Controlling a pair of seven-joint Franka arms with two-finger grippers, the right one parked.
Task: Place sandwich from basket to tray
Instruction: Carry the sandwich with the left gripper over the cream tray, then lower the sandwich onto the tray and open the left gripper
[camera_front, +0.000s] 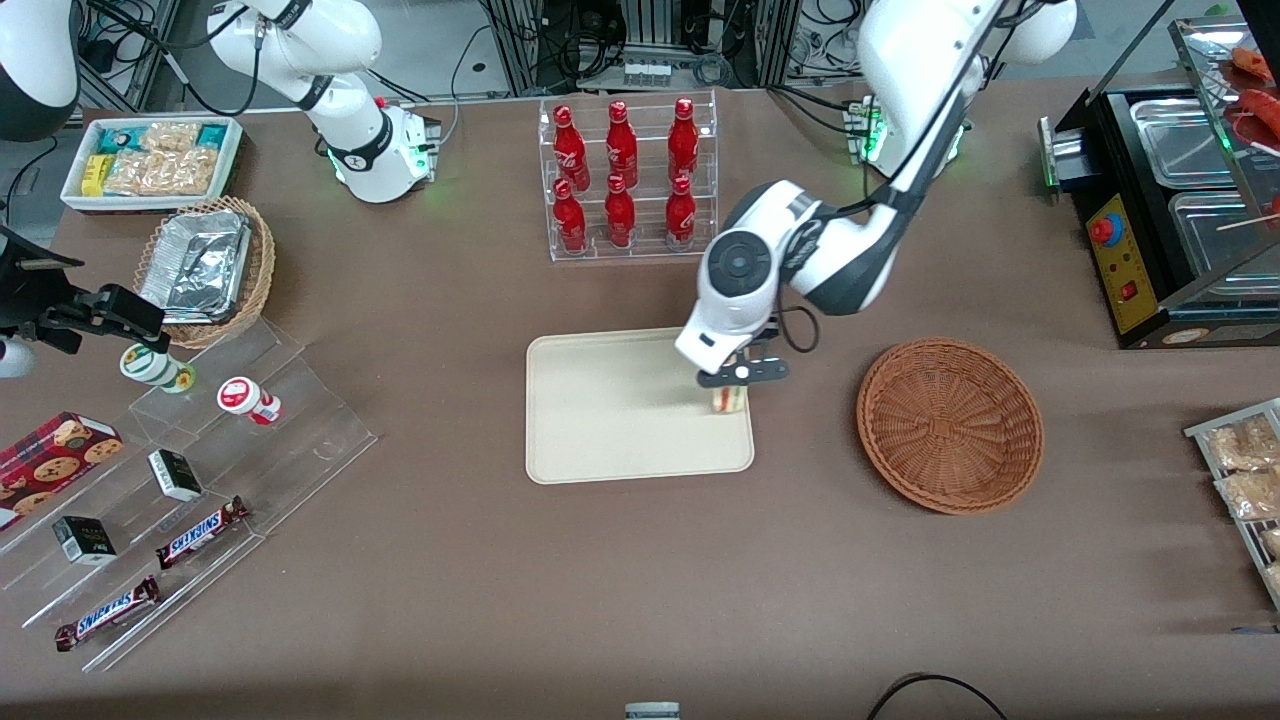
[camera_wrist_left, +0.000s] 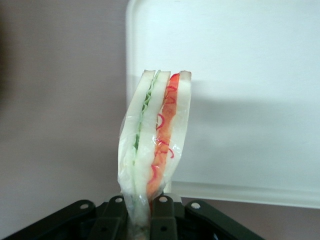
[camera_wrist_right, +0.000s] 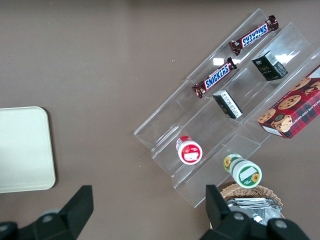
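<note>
We pick the tray (camera_front: 620, 410) as our landmark, and off we go, nearest things first. Closest to the front camera lies bare brown counter (camera_front: 640, 580), then the tray's near rim. Just inside the tray's corner toward the working arm's end, we find the sandwich (camera_front: 730, 398), hanging from the tool (camera_front: 741, 376). In the wrist view the sandwich (camera_wrist_left: 155, 145) stands on edge, its red and green layers showing, pinched at its base between the black fingers (camera_wrist_left: 163, 216); the tool (camera_wrist_left: 141, 220) is clenched on the sandwich, no doubt there. All of the wedge sits over the cream surface, just inside the tray's rim (camera_wrist_left: 131, 60).

So we judge the carry nearly done, the set-down in hand. To do it well, we want the wedge brought a touch farther in over the tray, away from that rim, then lowered until its free edge meets the surface before the fingers release. Let go too high and we reckon this soft, wrapped wedge topples or lands across the rim.

Beside the tray, toward the working arm's end, the basket (camera_front: 950, 425) sits with nothing in it. Farther from the camera than the tray stands the rack of red bottles (camera_front: 626, 176).
</note>
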